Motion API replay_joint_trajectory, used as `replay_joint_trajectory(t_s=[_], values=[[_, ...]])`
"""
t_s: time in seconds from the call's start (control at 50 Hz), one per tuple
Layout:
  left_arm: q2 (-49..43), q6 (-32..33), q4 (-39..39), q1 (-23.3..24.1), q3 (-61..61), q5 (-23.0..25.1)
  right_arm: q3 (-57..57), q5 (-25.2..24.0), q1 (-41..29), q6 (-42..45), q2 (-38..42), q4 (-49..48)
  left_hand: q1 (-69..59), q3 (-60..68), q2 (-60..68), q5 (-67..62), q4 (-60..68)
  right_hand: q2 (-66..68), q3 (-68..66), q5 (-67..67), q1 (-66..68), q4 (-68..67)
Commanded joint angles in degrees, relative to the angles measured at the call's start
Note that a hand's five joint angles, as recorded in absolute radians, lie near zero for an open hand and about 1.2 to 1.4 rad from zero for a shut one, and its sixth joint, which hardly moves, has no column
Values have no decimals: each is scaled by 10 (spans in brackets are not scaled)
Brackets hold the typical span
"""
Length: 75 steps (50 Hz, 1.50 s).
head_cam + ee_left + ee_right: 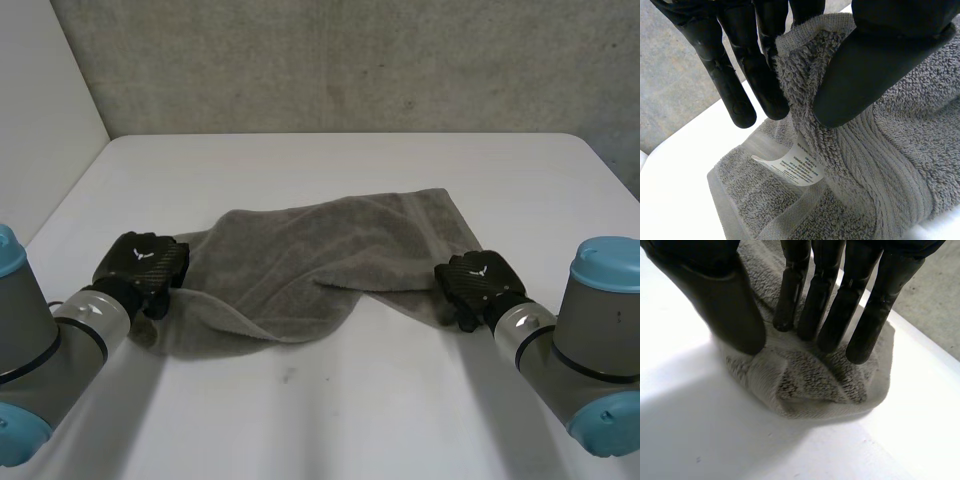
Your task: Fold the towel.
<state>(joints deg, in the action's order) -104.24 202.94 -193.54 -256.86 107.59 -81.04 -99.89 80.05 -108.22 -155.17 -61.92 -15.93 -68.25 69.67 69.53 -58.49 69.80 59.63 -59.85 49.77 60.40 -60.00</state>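
Towel: grey towel point(320, 260), rumpled and partly doubled over, lying on the white table point(350, 400) with one hand at each end.
Left hand: left hand point(145, 265) at the towel's left end. Wrist view shows a raised fold of towel point(900, 150) pinched between the thumb and the straight fingers point(735, 95).
Label: white care label point(800, 167) on the towel just beneath the pinched fold, print too small to read.
Right hand: right hand point(478, 280) at the towel's right end. Fingers point(835, 305) and thumb close on a bunched corner point(810, 385), cloth gathered between them.
Wall: grey wall point(350, 60) on the towel's far side.
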Motion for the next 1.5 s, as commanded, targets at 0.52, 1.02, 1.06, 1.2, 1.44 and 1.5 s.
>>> replay_joint_trajectory(t_s=[0.52, 1.02, 1.06, 1.2, 1.44, 1.5], values=[[-2, 0, 0, 0, 1, 0, -7, -2, 1, 14, 0, 63, -117, 103, 105, -115, 102, -337, 339, -339, -345, 341], [-7, 0, 0, 1, 2, 0, 7, 1, 1, 49, 9, 20, -117, 103, 105, -115, 102, -289, 291, -290, -296, 292], [-7, 0, 0, 1, 2, 0, 8, 1, 1, 50, 11, 20, -117, 103, 105, -115, 102, -289, 291, -290, -296, 292], [-7, 0, 0, 1, 1, 0, 15, 0, 1, 64, 20, 20, -117, 103, 105, -115, 102, -282, 284, -283, -290, 286], [-8, 0, 0, 1, 2, 0, 29, 2, 1, 67, 31, 20, -117, 103, 105, -115, 102, -233, 235, -234, -241, 237], [-8, 0, 0, 1, 2, 0, 35, 4, 1, 67, 34, 18, -117, 103, 105, -115, 102, -181, 183, -182, -189, 185]])
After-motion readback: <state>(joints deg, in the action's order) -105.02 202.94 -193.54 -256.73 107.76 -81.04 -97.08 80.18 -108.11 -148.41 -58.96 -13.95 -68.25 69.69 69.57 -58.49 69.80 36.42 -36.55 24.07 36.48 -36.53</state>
